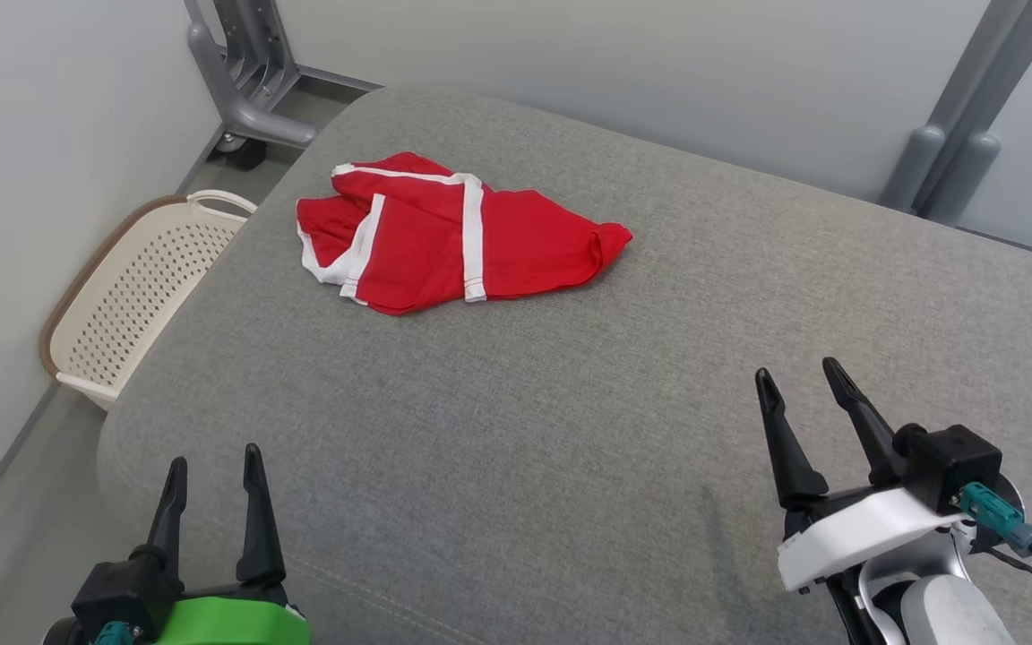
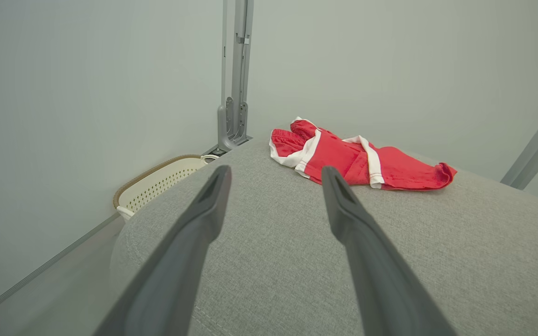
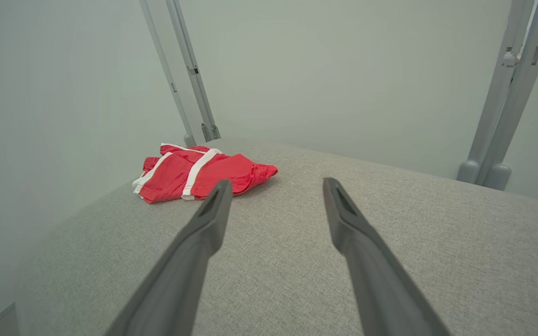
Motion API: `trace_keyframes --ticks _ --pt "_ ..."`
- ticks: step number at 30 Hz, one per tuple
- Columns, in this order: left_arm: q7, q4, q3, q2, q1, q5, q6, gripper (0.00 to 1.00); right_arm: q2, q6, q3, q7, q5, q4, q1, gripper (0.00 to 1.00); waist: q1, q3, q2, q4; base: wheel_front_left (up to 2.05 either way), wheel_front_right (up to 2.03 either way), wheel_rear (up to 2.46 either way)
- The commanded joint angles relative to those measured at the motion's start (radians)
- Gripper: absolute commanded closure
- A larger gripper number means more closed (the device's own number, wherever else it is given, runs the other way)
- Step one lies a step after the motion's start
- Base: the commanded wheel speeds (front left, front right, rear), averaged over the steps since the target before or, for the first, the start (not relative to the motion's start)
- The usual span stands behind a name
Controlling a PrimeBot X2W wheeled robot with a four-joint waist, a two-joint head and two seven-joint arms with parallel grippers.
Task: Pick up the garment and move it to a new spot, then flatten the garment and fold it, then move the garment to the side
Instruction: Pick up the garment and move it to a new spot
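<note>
The garment (image 1: 444, 237) is a red pair of shorts with white trim, lying crumpled at the far left of a grey padded surface (image 1: 570, 385). It also lies ahead in the left wrist view as the garment (image 2: 357, 161) and left of centre in the right wrist view as the garment (image 3: 194, 172). My left gripper (image 1: 214, 461) hovers open over the near left edge, well short of the cloth. My right gripper (image 1: 798, 372) stands open at the near right, far from it. Nothing sits between either pair of fingers.
A cream perforated laundry basket (image 1: 135, 287) stands on the floor left of the padded surface, against the wall. Grey metal frame legs (image 1: 252, 81) rise behind the far left corner and at the far right (image 1: 955, 152). Walls close in behind and to the left.
</note>
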Motion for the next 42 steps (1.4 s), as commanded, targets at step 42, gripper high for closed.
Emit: trace_keyframes --ticks 42 --pt "0.345 0.525 0.059 0.277 -0.79 -0.146 -0.175 0.0 -0.004 0.0 0.026 0.054 -0.112 -0.132 -0.186 0.0 0.0 0.398 0.006 -0.349 0.0 0.0 0.0"
